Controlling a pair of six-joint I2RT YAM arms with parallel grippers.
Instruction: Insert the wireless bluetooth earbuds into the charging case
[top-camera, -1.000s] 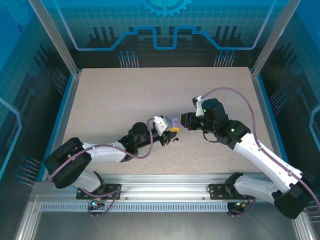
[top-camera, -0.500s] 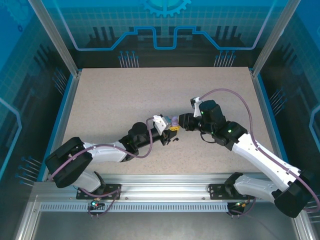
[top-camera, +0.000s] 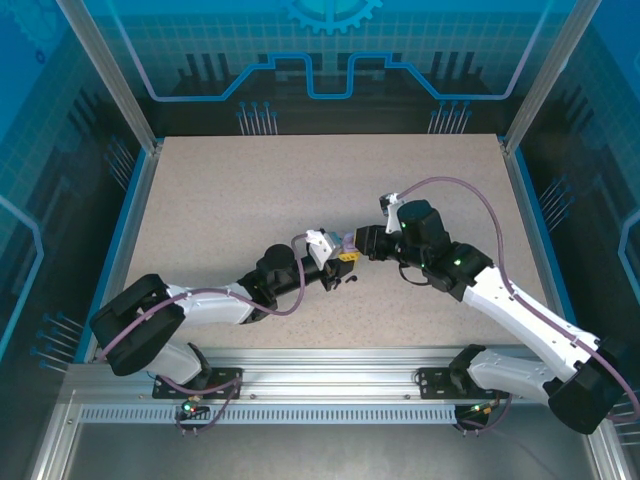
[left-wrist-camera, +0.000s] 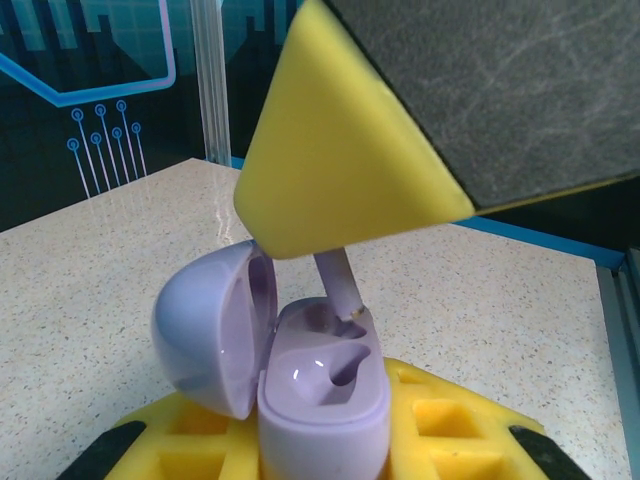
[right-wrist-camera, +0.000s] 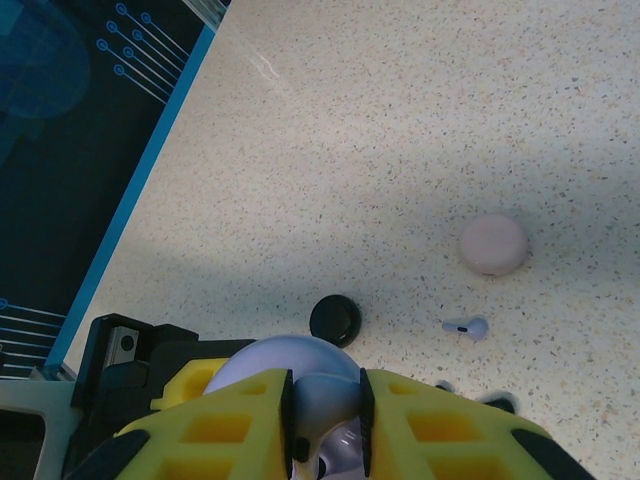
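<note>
Right hand (top-camera: 357, 245) is nearly shut, pinching a lavender earbud (left-wrist-camera: 340, 285) between its yellow finger pads (left-wrist-camera: 340, 150). The bud's head is hidden behind the pad. Its stem slants down, and the stem's tip is at the mouth of the far socket of the lavender charging case (left-wrist-camera: 322, 385). Whether the tip is touching the socket wall I cannot tell.

The case stands upright with its domed lid (left-wrist-camera: 205, 325) swung open to one side, and both moulded sockets face up. The left hand (top-camera: 345, 257) is closed almost fully on the lower body of the case, with a yellow waffle-patterned finger on each side. It holds the case well above the counter (top-camera: 250, 190), near the counter's middle. From above, the two hands meet tip to tip, the left arm reaching in from the near left and the right arm bending in from the right.

Other things lie on the speckled counter beyond the held case. The right wrist view shows a second lavender earbud (right-wrist-camera: 466, 326) lying on its side. Just beside the lid sits a black round case (right-wrist-camera: 335, 320), closed. A pale pink round case (right-wrist-camera: 493, 243), also closed, rests farther off, past the loose bud. The three are apart from one another.
</note>
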